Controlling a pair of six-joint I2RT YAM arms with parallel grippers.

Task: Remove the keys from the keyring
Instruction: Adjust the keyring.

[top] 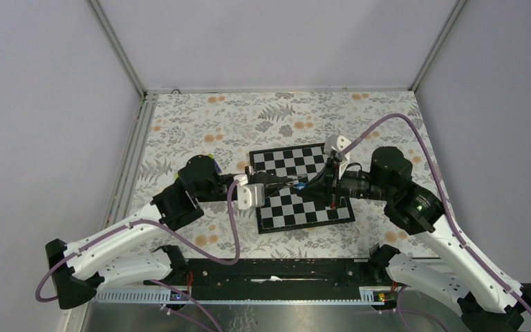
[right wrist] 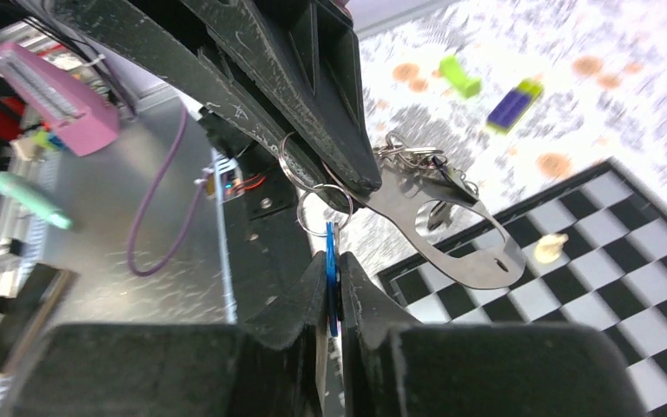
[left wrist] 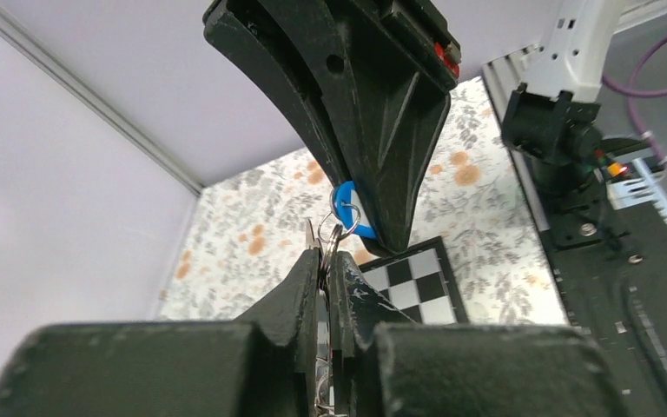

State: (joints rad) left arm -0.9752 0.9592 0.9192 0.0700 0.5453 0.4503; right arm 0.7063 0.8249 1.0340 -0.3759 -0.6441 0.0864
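Bridging left tool (left wrist: 330,254) and right tool (right wrist: 331,256): keyring (left wrist: 341,200)

I find no way through above the chessboard (top: 332,215): my left hand (top: 292,182) and right hand (top: 308,185) meet tip to tip, with the keyring (left wrist: 347,201) and keys (right wrist: 478,261) strung between them. A pawn (right wrist: 556,248) blocks the board, and a lime-green piece (right wrist: 458,76) and a purple-yellow stick (right wrist: 514,102) lie off it. The floral surface (top: 200,131) toward the back wall gives passing room.
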